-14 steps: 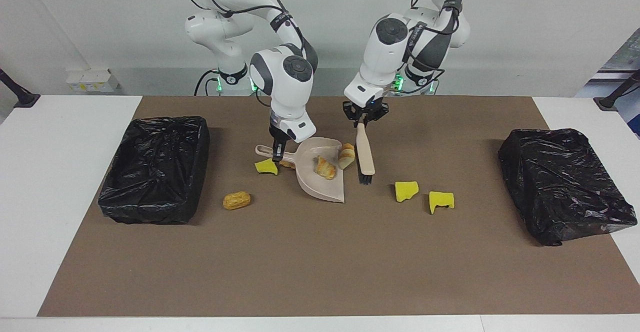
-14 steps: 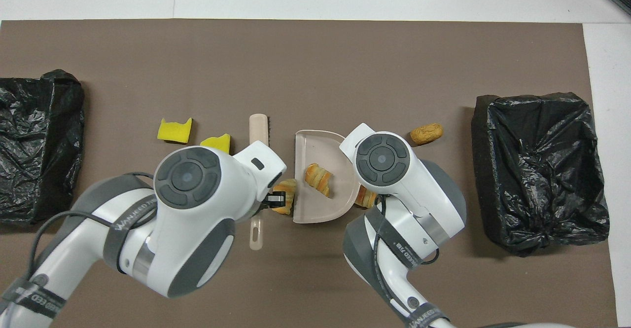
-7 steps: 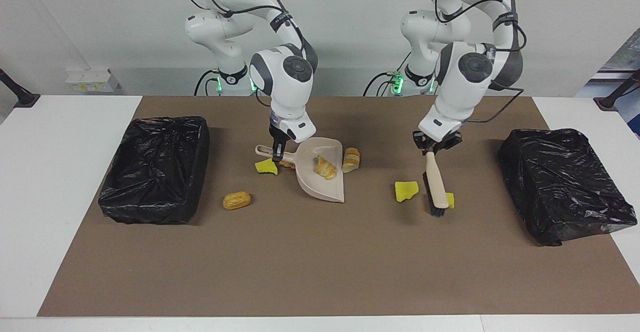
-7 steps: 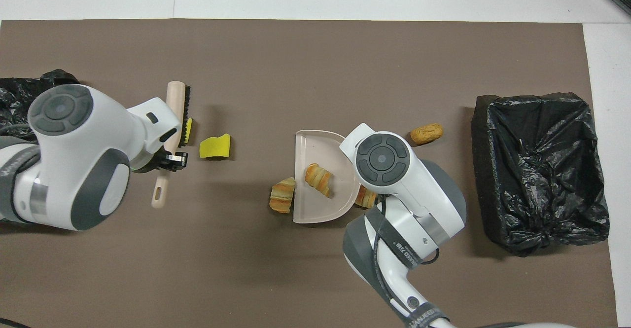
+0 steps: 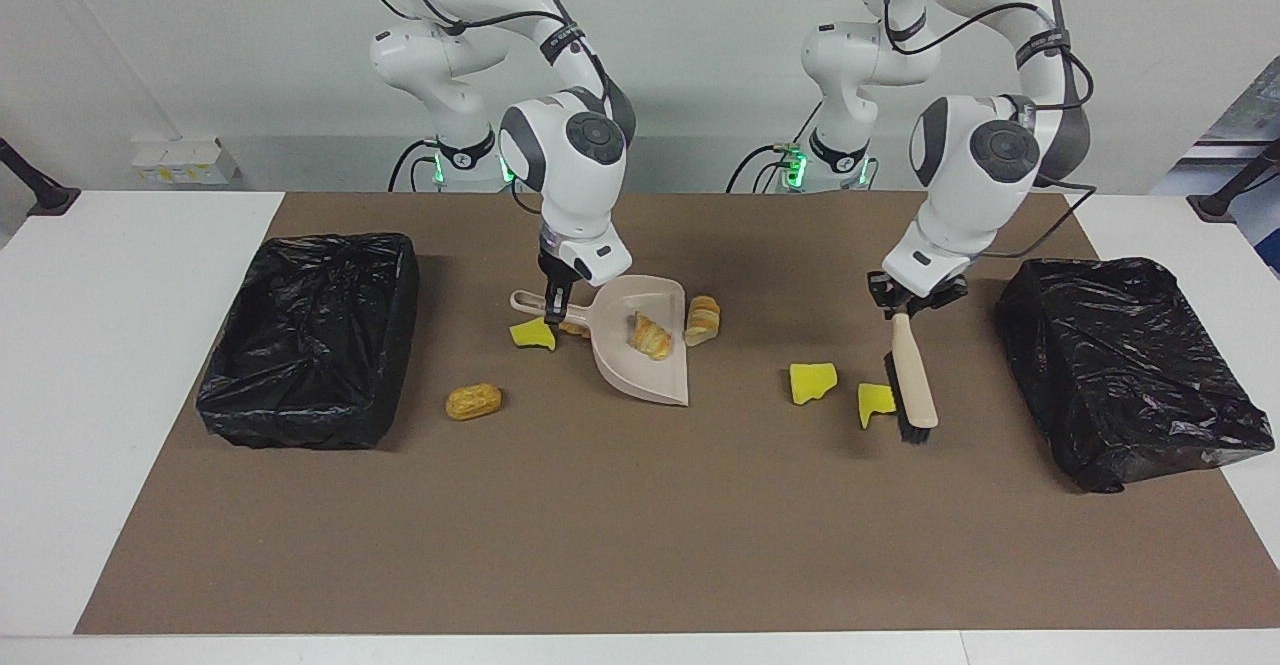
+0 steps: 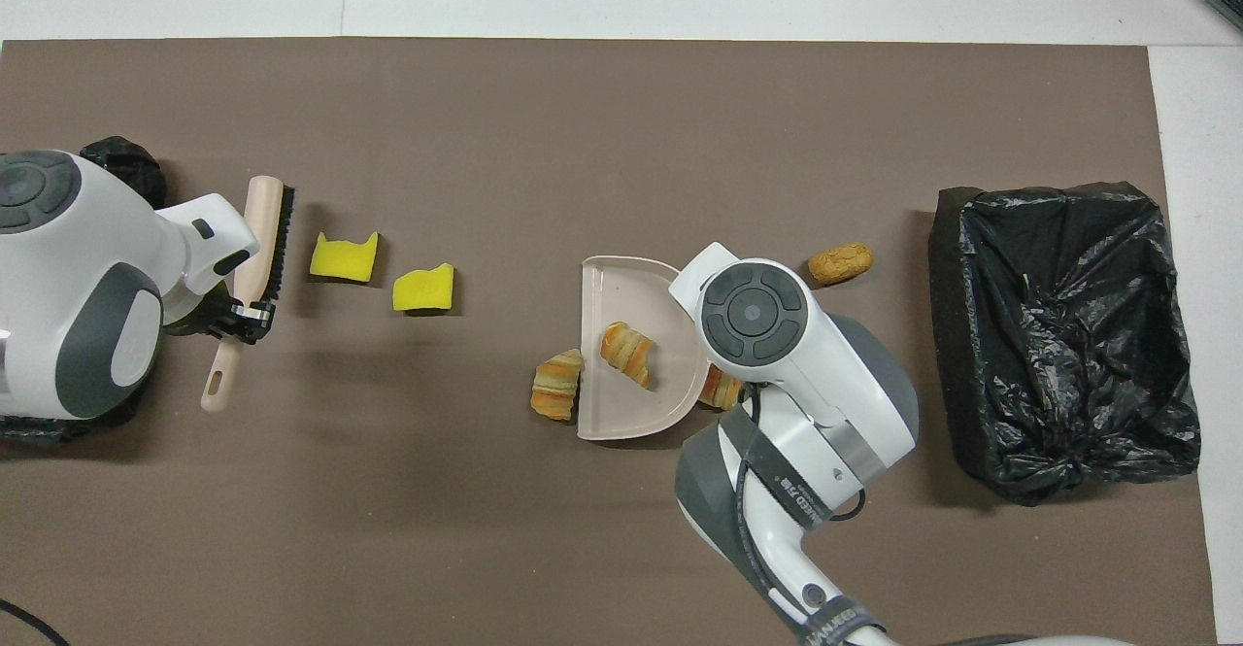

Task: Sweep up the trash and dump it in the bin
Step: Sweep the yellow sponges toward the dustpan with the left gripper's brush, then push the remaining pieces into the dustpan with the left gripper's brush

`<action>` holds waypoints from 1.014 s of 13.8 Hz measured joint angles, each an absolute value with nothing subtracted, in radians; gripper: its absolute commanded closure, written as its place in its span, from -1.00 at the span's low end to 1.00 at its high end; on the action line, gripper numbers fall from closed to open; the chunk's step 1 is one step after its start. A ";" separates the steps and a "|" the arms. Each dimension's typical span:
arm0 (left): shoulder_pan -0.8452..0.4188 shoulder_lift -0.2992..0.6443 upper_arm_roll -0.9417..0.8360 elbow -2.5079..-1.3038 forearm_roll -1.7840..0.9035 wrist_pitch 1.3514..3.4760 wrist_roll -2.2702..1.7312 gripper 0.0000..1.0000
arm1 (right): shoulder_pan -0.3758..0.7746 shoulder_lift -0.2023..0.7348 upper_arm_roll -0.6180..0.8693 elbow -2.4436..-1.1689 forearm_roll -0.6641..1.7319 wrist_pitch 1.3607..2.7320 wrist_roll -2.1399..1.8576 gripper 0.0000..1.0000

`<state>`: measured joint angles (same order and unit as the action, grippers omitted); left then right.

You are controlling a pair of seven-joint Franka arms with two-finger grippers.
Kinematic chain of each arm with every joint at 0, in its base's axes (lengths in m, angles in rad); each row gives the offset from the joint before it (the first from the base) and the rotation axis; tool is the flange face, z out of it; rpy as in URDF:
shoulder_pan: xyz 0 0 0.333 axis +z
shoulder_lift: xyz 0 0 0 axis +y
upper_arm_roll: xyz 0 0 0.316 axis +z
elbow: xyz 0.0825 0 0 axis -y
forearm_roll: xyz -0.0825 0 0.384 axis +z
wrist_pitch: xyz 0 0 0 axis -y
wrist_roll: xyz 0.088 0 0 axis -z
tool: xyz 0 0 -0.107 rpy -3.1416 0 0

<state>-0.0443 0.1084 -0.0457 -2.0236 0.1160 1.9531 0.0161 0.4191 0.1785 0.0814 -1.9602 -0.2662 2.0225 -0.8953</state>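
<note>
Facing view first, working outward from the robots: we are seeing the right gripper (image 5: 553, 307) sitting clamped on the handle of the beige dustpan (image 5: 640, 360), which is resting on the brown mat (image 5: 640, 545). One croissant bit (image 5: 650, 336) is lying inside the pan, another croissant bit (image 5: 702, 319) is touching the pan's edge on the side toward the left arm, and a yellow wedge (image 5: 532, 334) is lying just beside the handle (a further brown bit is peeking out under the gripper, hard to make out). We are seeing the left gripper (image 5: 905, 303) clamped on the brush (image 5: 913, 385), bristles down beside two yellow sponge wedges (image 5: 812, 382) (image 5: 876, 401). Farther out, a bread roll (image 5: 473, 401) is lying alone. Black-lined bins are sitting at each end: the right arm's bin (image 5: 310, 340) and the left arm's bin (image 5: 1120, 370).
</note>
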 measured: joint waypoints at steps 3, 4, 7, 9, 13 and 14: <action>-0.063 0.113 -0.067 -2.062 0.116 1.928 0.017 1.00 | 0.419 0.179 0.081 -1.960 -0.266 2.023 -0.895 1.00; -0.080 0.113 -0.072 -2.068 0.116 1.917 0.017 1.00 | 0.419 0.179 0.081 -1.960 -0.266 2.023 -0.895 1.00; -0.161 0.111 -0.080 -2.073 0.098 1.900 -0.018 1.00 | 0.419 0.179 0.081 -1.960 -0.266 2.023 -0.895 1.00; -0.224 0.107 -0.082 -2.078 0.049 1.886 -0.053 1.00 | 0.416 0.179 0.081 -1.961 -0.252 2.029 -0.895 1.00; -0.324 0.093 -0.084 -2.088 -0.070 1.870 -0.106 1.00 | 0.413 0.213 0.081 -1.963 -0.220 2.104 -0.895 1.00; -0.356 0.090 -0.085 -2.088 -0.093 1.870 -0.118 1.00 | 0.413 0.225 0.081 -1.962 -0.216 2.119 -0.895 1.00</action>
<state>-0.3563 0.0896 -0.0849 -2.0883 -0.0933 1.8696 -0.1183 0.4127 0.2248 0.0814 -1.9624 -0.2162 2.1193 -0.8953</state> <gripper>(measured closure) 0.744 0.674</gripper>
